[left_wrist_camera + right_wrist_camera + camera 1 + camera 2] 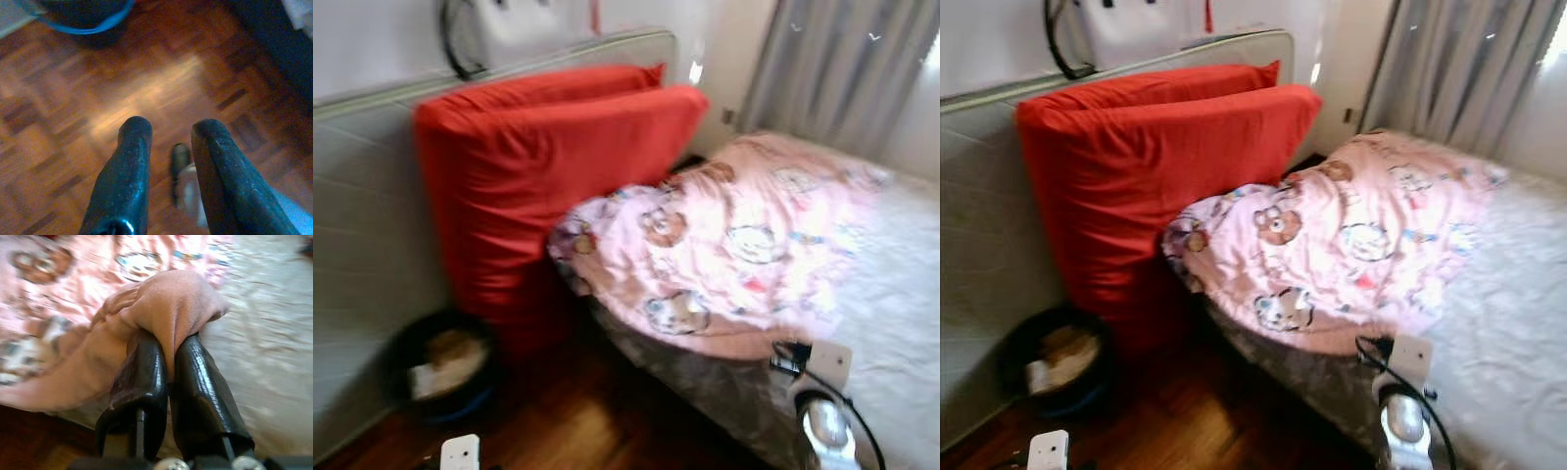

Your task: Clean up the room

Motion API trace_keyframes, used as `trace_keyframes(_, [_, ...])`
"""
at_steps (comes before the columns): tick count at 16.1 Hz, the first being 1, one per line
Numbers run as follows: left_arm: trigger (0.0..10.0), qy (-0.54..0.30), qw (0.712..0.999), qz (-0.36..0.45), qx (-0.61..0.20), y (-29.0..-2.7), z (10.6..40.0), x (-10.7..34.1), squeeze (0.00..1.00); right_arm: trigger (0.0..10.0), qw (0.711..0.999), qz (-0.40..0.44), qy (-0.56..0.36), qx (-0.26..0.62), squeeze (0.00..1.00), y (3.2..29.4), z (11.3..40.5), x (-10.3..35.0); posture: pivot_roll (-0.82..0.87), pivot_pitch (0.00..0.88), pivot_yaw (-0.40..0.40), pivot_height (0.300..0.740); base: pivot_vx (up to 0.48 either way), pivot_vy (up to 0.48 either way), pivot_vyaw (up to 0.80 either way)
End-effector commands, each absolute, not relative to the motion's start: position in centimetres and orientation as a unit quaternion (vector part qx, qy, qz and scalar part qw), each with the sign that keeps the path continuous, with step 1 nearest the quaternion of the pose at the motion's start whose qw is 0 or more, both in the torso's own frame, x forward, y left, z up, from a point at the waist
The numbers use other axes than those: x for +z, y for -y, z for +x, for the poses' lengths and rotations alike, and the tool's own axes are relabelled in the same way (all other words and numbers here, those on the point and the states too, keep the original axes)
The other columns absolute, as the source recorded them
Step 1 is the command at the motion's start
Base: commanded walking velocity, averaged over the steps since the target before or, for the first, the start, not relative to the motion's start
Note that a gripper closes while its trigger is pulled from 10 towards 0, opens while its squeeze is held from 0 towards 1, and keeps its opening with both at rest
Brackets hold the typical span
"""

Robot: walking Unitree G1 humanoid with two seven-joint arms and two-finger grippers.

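A pink cartoon-print blanket [734, 245] lies bunched across the near corner of the bed [901, 294]. In the right wrist view my right gripper [168, 347] is shut on a fold of the blanket's plain pink edge [171, 303], held above the pale sheet. My right arm [822, 421] shows at the bed's near edge. My left gripper [168, 129] hangs open over the wooden floor [122, 88] with nothing between its fingers.
Two big red pillows [538, 166] lean against an upright grey mattress [362, 215] on the left. A dark basket with a blue rim [440, 367] stands on the floor below them. Grey curtains [842, 69] hang behind the bed. The views are blurred.
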State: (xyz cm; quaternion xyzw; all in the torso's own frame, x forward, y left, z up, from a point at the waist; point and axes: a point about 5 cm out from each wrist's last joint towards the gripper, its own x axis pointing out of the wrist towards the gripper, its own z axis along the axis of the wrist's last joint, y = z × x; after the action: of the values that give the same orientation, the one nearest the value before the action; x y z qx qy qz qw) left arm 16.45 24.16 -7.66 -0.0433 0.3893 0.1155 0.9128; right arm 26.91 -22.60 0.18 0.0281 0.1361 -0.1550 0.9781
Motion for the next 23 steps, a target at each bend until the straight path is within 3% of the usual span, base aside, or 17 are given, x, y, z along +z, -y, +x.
trace_keyframes(1, [10.0,-0.401,0.909,-0.035,0.112,-24.1,15.9,-7.9,0.00,10.0,0.974,0.036,-0.170,-0.146,0.00,22.4,26.1,-0.9,0.07,0.000,-0.041,0.740,0.000,0.000,0.00])
trace_keyframes(15, [10.0,-0.413,0.903,-0.032,0.112,-24.0,15.3,-8.3,0.00,10.0,0.941,0.068,-0.299,-0.141,0.00,22.4,23.2,-4.3,0.08,0.000,-0.049,0.740,0.000,0.000,0.00])
trace_keyframes(23, [10.0,-0.413,0.904,-0.029,0.108,-23.9,15.3,-8.3,0.00,10.0,0.904,0.077,-0.414,-0.075,0.00,20.1,20.2,-7.2,0.08,0.000,-0.048,0.740,0.000,0.000,0.00])
